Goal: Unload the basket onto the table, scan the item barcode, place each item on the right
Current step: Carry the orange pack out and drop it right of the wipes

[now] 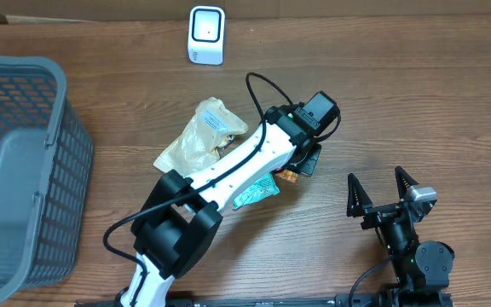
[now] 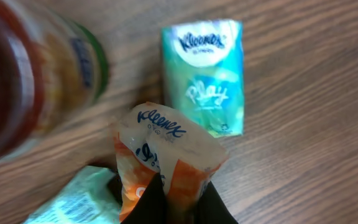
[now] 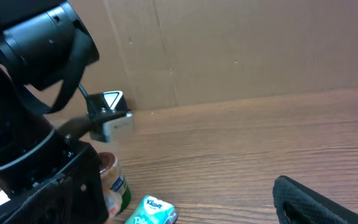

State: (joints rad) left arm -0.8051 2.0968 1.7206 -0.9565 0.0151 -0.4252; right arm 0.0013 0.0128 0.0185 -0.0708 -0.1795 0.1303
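Observation:
My left gripper (image 2: 182, 186) is shut on an orange-and-white Kleenex tissue pack (image 2: 166, 155), which it pinches at the lower end just above the wood table. No barcode shows on the pack. From overhead, the left gripper (image 1: 301, 162) sits mid-table, with a bit of the orange pack (image 1: 288, 176) at its tip. The white scanner (image 1: 206, 36) stands at the far edge, well away from the pack. At the front right, my right gripper (image 1: 382, 194) is open and holds nothing. Both of its black fingers (image 3: 316, 202) show in the right wrist view.
A teal Kleenex pack (image 2: 207, 74) lies flat just beyond the held pack. A glass jar (image 2: 30, 74) is close on the left. A tan paper pouch (image 1: 199, 136) lies left of the arm. A grey mesh basket (image 1: 58, 136) fills the left side.

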